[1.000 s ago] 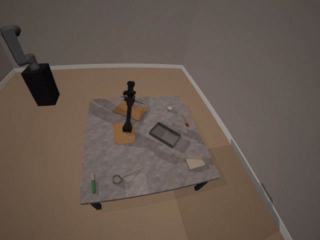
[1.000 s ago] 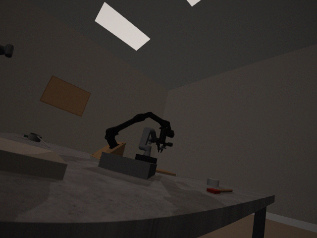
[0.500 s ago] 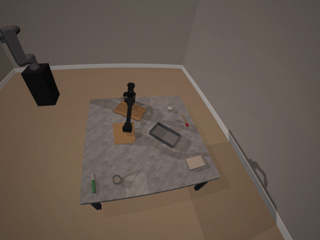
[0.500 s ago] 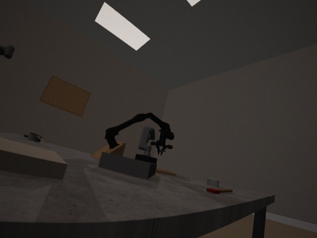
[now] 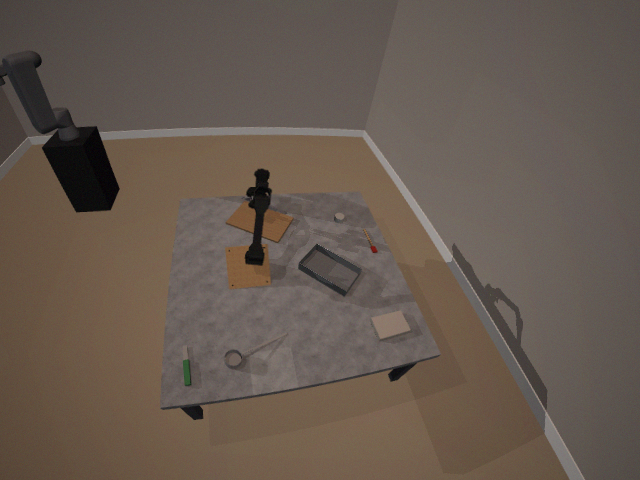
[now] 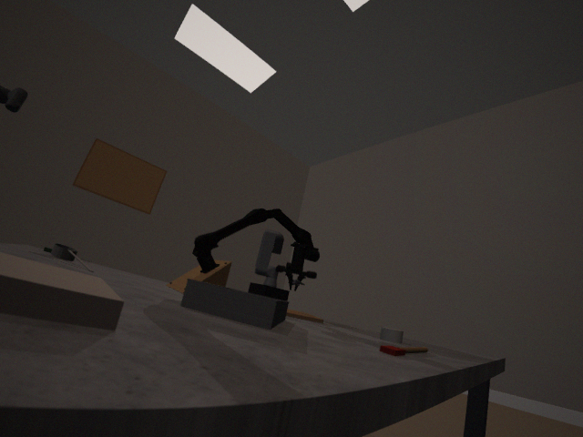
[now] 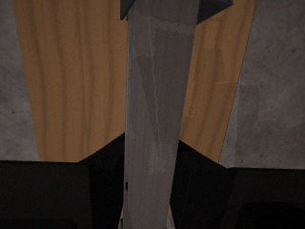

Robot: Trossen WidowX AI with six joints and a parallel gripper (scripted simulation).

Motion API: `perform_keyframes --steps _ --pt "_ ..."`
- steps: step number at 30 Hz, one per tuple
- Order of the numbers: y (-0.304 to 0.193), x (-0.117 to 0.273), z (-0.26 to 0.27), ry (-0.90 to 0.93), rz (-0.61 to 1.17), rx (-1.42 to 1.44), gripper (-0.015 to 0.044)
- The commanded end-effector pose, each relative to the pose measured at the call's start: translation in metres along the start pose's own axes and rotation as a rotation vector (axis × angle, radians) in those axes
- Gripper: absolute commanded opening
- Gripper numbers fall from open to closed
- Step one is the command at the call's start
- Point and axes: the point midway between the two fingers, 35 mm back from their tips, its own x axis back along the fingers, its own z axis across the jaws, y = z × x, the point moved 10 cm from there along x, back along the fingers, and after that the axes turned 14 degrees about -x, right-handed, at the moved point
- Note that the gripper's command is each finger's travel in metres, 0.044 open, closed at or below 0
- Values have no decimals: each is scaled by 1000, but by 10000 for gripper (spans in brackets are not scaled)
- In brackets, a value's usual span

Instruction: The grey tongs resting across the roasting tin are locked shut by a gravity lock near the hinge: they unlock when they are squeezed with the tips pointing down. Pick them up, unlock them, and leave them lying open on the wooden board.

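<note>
My gripper (image 6: 293, 285) (image 7: 147, 136) is shut on the grey tongs (image 7: 159, 72). It points down and holds them above the wooden board (image 5: 276, 225) (image 6: 306, 316) (image 7: 62, 72) at the back of the table. In the wrist view the tongs run up the middle between the black fingers, seen as one broad bar, with dark parts sticking out at the top. In the top view the arm hides most of the gripper and tongs. Whether the tongs are locked or unlocked I cannot tell. The roasting tin (image 5: 321, 281) (image 6: 230, 303) stands apart from them, with no tongs across it.
A white cup (image 5: 339, 217) (image 6: 392, 335) and a red-headed tool (image 5: 373, 249) (image 6: 392, 350) are right of the board. A pale block (image 5: 390, 325) (image 6: 56, 291), a round pan (image 5: 233, 358) and a green-handled tool (image 5: 186, 372) lie farther off. My base stands on a square wooden plate (image 5: 248, 279).
</note>
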Motion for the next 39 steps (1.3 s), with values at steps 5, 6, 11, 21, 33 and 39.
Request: perform_keyframes --steps 5,6,11,21,33,39 --pt "-1 -12 1 -8 -1 3 -150" --pt "-1 -13 1 -8 -2 3 -150" --pt "-2 -22 2 -11 -4 4 -150" --pt "-4 -38 4 -15 -8 4 -150" --pt "-8 -57 8 -20 -12 4 -150" --pt "-9 -63 10 -22 -14 5 -150"
